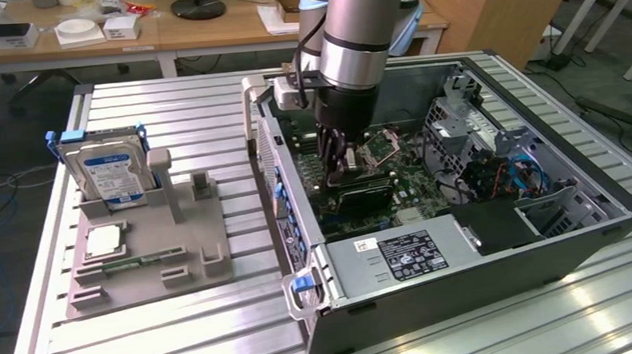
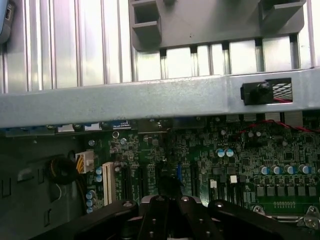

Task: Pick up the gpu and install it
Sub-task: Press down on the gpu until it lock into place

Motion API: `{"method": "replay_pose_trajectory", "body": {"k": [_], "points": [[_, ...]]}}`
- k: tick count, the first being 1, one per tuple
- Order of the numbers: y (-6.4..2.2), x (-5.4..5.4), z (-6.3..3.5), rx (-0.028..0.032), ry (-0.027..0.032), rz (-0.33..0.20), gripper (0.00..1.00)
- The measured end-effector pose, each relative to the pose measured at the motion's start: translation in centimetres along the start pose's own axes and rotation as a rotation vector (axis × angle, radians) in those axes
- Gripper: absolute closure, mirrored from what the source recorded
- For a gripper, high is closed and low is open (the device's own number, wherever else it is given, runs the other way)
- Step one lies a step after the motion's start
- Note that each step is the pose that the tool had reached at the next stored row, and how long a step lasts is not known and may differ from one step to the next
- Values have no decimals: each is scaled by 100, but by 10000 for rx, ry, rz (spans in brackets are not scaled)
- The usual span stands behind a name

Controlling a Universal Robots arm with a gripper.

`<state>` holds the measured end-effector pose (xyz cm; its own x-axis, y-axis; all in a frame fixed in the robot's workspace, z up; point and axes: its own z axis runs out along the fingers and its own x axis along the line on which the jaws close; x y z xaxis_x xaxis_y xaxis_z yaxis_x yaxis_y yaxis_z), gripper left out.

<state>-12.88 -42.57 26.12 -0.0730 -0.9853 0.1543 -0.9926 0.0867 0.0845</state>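
The tabletop is showing shiny silver stripes, and the tray on it is looking plain grey. The hard drive is wearing a blue and white label inside blue holders. The computer case is looking black, its board is glowing dark green, and the claw is looking black.

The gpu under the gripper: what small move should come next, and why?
Probably press gently straight down: the shut gripper stands right over the gpu, which sits on the motherboard, and I cannot tell whether it is fully seated.
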Motion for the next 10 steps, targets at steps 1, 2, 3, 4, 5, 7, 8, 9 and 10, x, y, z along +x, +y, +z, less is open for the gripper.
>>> {"method": "replay_pose_trajectory", "body": {"k": [1, 2, 3, 4, 5, 7, 8, 9, 10], "points": [[0, 0, -10, 9, -13, 0, 90], [3, 6, -43, 8, -11, 0, 90], [8, 14, -88, 2, -3, 0, 90], [11, 20, -126, 0, 0, 0, 90], [13, 24, -154, 2, -2, 0, 90], [15, 28, -182, -3, 0, -1, 90], [12, 29, -187, -21, 0, -4, 90], [3, 28, -192, -59, 2, -9, 90], [-13, 28, -198, -123, 9, -18, 90]]}}
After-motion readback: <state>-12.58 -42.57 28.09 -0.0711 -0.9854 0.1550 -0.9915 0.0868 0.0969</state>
